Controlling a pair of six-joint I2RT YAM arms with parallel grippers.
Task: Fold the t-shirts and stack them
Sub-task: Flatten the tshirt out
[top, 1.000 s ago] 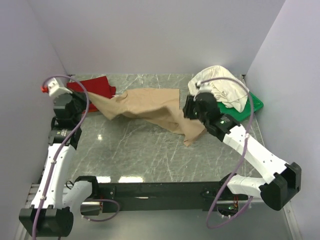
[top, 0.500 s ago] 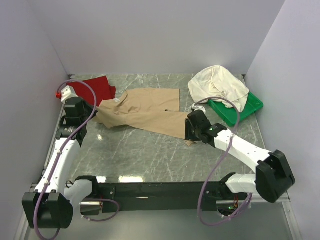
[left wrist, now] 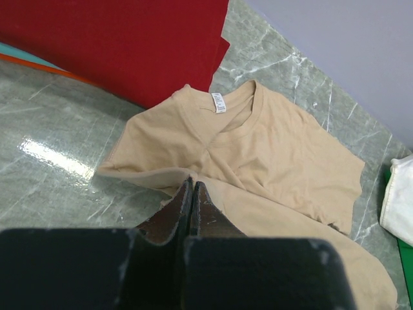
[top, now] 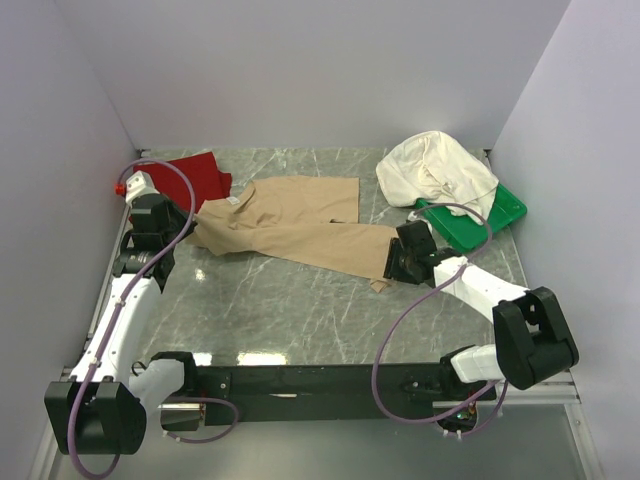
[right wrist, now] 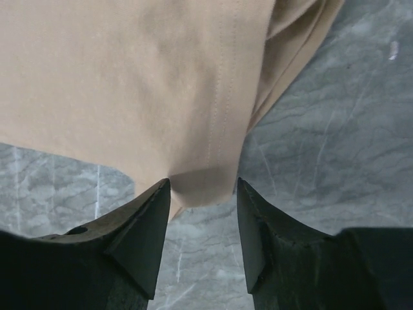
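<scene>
Left gripper [left wrist: 191, 194]: shut tight, seemingly pinching the near hem of the tan t-shirt [left wrist: 258, 148]. Held raised, aimed across the cloth spread just ahead. Soft, light, limp; likely to drag and bunch. Best taken at hems or corners. Right gripper [right wrist: 202, 186]: parted, straddling a loose shirt corner on the tabletop [right wrist: 322, 129], clamping nothing. Stretched low.

You look down from above and behind on the whole table [top: 300, 310], while both wrist cameras sit close, sharing the tan-beige t-shirt [top: 300, 225] with it.
</scene>
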